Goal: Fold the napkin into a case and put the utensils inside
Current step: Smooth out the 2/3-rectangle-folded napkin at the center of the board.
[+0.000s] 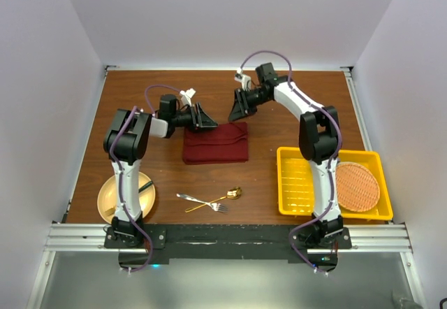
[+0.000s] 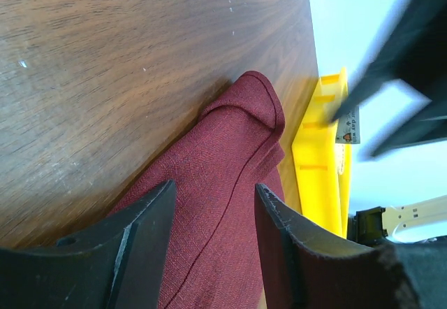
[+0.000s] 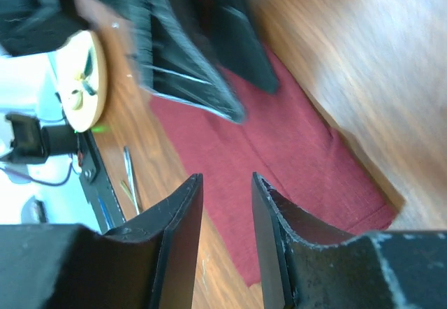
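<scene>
a robot lab test cell rather than a home — plain white walls (image 1: pixel 209 15) box in a wooden table (image 1: pixel 133 92) on 3 sides. the left arm (image 1: pixel 126 155) and right arm (image 1: pixel 318 148) are bolted to an aluminium rail (image 1: pixel 223 238) along its near edge — purple cables (image 1: pixel 265 53) loop off both arms.

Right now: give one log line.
maroon napkin: folded | left tool: open over it | right tool: open near it | fork, gold spoon: crossed, untouched
</scene>
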Tool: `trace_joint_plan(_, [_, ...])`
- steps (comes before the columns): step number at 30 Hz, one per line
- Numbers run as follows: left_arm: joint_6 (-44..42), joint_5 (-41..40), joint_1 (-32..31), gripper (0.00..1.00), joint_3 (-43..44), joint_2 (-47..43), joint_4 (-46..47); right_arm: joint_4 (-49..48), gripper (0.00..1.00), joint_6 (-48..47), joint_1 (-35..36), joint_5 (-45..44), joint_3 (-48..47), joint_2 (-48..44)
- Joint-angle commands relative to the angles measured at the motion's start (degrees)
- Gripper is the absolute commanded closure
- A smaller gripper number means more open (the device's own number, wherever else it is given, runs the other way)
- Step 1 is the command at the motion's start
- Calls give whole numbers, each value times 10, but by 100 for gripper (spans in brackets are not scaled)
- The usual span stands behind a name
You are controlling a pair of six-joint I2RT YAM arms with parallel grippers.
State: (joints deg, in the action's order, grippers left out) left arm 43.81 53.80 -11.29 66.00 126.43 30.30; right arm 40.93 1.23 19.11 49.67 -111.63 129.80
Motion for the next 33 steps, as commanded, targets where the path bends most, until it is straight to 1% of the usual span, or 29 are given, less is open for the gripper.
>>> trace_joint_plan(1, [-31, -41, 14, 44, -21, 19, -49, -48, 63, 57, 0, -31, 91, 13])
trace_joint_plan(2, [-29, -41, 15, 44, -21, 19, -48, -47, 64, 54, 0, -53, 103, 16])
trace_joint_plan(4, [-25, -36, 21, 41, -21, 22, -42, -50, 65, 54, 0, -69, 125, 31])
trace_joint_plan(6, [-25, -24, 28, 39, -21, 20, -40, -51, 67, 55, -4, -96, 130, 46])
trace_joint_plan(7, [-27, -16, 39, 36, -21, 18, -41, -47, 67, 55, -5, -109, 127, 54])
trace_joint_plan(9, [-36, 7, 54, 34, -25, 8, -49, -47, 68, 61, -13, -122, 126, 72])
trace_joint_plan(11, [-48, 40, 84, 32, -32, 4, -49, -46, 69, 66, -19, -128, 127, 82])
trace_joint_plan(14, [-69, 83, 122, 32, -32, -3, -72, -41, 69, 54, -19, -136, 130, 88])
trace_joint_plan(15, [-80, 91, 143, 31, -21, -5, -88, -39, 69, 53, -19, -135, 130, 89])
trace_joint_plan(17, [-119, 111, 157, 32, 2, -19, -130, -45, 69, 45, -18, -133, 130, 88])
trace_joint_plan(18, [-137, 112, 160, 34, 10, -29, -150, -47, 69, 39, -18, -133, 125, 87])
trace_joint_plan(19, [-179, 111, 161, 35, 16, -41, -183, -45, 69, 34, -15, -131, 121, 89])
trace_joint_plan(21, [-189, 114, 154, 36, 26, -78, -188, -36, 69, 20, -10, -128, 104, 93])
trace_joint_plan(23, [-169, 126, 145, 39, 35, -106, -181, -36, 69, 17, -9, -126, 98, 93])
trace_joint_plan(24, [-160, 126, 128, 42, 36, -114, -172, -35, 69, 12, -8, -125, 92, 93])
trace_joint_plan(26, [-118, 111, 103, 48, 35, -127, -125, -31, 70, 5, -7, -128, 89, 92])
trace_joint_plan(27, [-80, 105, 77, 56, 35, -124, -105, -30, 72, 1, -7, -128, 87, 91])
trace_joint_plan(28, [-62, 91, 64, 60, 35, -114, -64, -24, 73, -3, -7, -129, 86, 92])
trace_joint_plan(29, [-44, 81, 40, 68, 38, -106, -42, -23, 74, -6, -7, -130, 85, 92])
trace_joint_plan(31, [0, 51, 20, 73, 45, -76, -1, -18, 77, -9, -7, -132, 86, 89])
trace_joint_plan(32, [11, 46, 4, 77, 56, -64, 7, -18, 78, -9, -7, -134, 90, 88])
trace_joint_plan(33, [22, 28, -2, 79, 63, -52, 4, -17, 78, -9, -8, -134, 91, 86])
